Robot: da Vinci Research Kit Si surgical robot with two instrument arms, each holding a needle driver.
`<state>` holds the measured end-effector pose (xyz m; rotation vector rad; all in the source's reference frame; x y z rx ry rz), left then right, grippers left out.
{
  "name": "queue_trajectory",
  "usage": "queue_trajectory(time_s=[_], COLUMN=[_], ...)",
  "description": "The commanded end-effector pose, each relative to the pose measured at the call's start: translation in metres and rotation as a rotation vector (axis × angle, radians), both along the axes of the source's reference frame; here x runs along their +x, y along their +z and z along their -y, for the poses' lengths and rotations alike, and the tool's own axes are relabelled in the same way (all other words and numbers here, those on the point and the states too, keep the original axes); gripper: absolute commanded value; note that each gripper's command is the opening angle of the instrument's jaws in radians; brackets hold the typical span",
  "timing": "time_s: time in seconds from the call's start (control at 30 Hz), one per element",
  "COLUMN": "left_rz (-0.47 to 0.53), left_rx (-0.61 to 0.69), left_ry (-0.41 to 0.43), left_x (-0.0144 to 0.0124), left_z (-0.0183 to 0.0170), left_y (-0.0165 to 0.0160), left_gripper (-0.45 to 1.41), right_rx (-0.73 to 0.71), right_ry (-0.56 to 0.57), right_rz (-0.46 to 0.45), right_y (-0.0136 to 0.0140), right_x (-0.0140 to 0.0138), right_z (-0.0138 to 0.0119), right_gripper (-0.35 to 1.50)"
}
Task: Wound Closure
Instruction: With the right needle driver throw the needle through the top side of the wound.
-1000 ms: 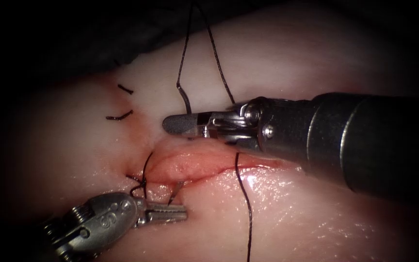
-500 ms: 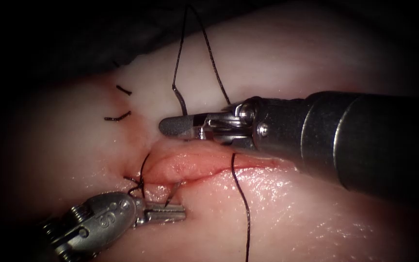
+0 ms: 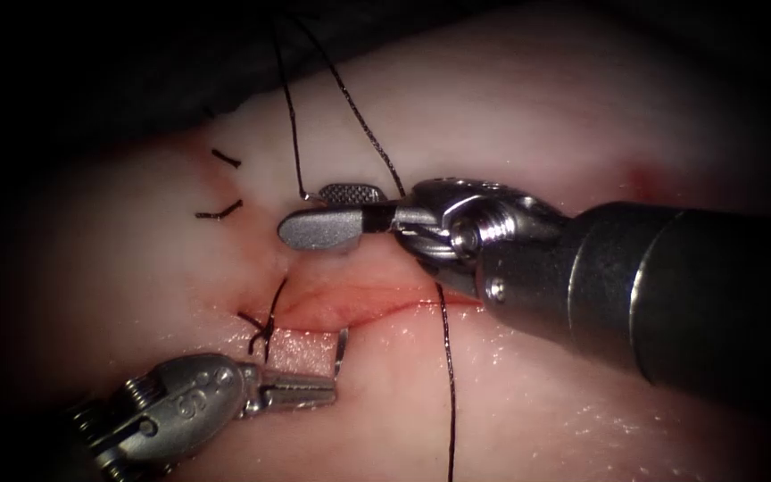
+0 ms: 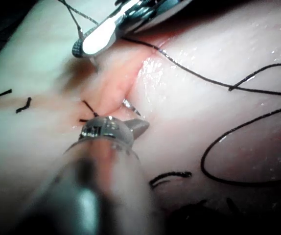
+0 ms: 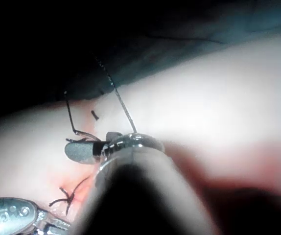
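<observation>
While our silver right needle driver (image 3: 327,214) stands w/ jaws parted around the thin black thread (image 3: 294,134), the left driver (image 3: 319,390) waits beside the curved steel needle (image 3: 341,348), apparently near its tip, emerging from pale tissue (image 3: 537,116) below the cut (image 3: 359,308).

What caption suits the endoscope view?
Right tool, jaws open beside thread; left tool waits beside the needle at the cut in the tissue.

Pale tissue (image 3: 510,116) with its red-edged cut (image 3: 359,308) carries everything here. Black thread (image 3: 447,375) trails across the tissue just under the right tool's wrist. Two cut ends (image 3: 219,212) lie on it beyond that tool's tip, and a knot (image 3: 259,326) sits at the cut by the left tool's tip.
</observation>
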<state>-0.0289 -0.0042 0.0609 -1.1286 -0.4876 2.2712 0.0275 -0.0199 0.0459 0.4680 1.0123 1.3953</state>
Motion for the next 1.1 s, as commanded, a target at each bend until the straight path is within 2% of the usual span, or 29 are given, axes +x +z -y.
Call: queue_trajectory(time_s=[0.03, 0.13, 0.3, 0.53, 0.67, 0.73, 0.77, 0.8, 0.83, 0.87, 0.93, 1.1], left_rz=[0.001, 0.001, 0.001, 0.001, 0.001, 0.001, 0.001, 0.002, 0.002, 0.001, -0.002, -0.007], left_rx=[-0.004, -0.004, -0.004, -0.004, -0.004, -0.004, -0.004, -0.004, -0.004, -0.005, -0.008, -0.012], left_ry=[-0.001, -0.001, -0.001, -0.001, 0.0, 0.0, 0.001, 0.002, 0.002, 0.003, 0.003, 0.007], left_x=[-0.0005, -0.0006, -0.0005, -0.0004, -0.0004, -0.0003, -0.0003, -0.0002, -0.0001, 0.0001, 0.0005, 0.0014], left_z=[-0.0008, -0.0008, -0.0008, -0.0007, -0.0006, -0.0005, -0.0005, -0.0004, -0.0004, -0.0003, -0.0002, 0.0], left_y=[0.0004, 0.0003, 0.0003, 0.0003, 0.0002, 0.0001, 0.0, 0.0, -0.0001, -0.0001, -0.0002, -0.0002], left_gripper=[-0.45, -0.45, -0.45, -0.45, -0.45, -0.45, -0.45, -0.45, -0.45, -0.45, -0.45, -0.45], right_rx=[-0.029, -0.119, -0.178, -0.214, -0.223, -0.219, -0.216, -0.211, -0.201, -0.183, -0.169, -0.071], right_ry=[-0.03, -0.094, -0.132, -0.11, -0.118, -0.133, -0.139, -0.148, -0.163, -0.19, -0.187, -0.132], right_rz=[0.033, 0.105, 0.135, 0.137, 0.115, 0.118, 0.122, 0.128, 0.137, 0.152, 0.205, 0.229], right_y=[0.0002, 0.0002, -0.0002, -0.0012, -0.0012, -0.001, -0.0009, -0.0008, -0.0008, -0.0007, -0.0007, -0.0006], right_x=[0.0008, 0.0008, 0.0008, 0.002, 0.0033, 0.0038, 0.0039, 0.004, 0.004, 0.0041, 0.0041, 0.0038], right_z=[-0.001, -0.0011, -0.0021, -0.0029, -0.0023, -0.0021, -0.002, -0.0019, -0.0018, -0.0016, -0.0015, -0.0012], right_gripper=[1.31, 1.36, 1.26, 1.28, 1.15, 1.01, 0.84, 0.49, -0.11, -0.35, -0.35, -0.35])
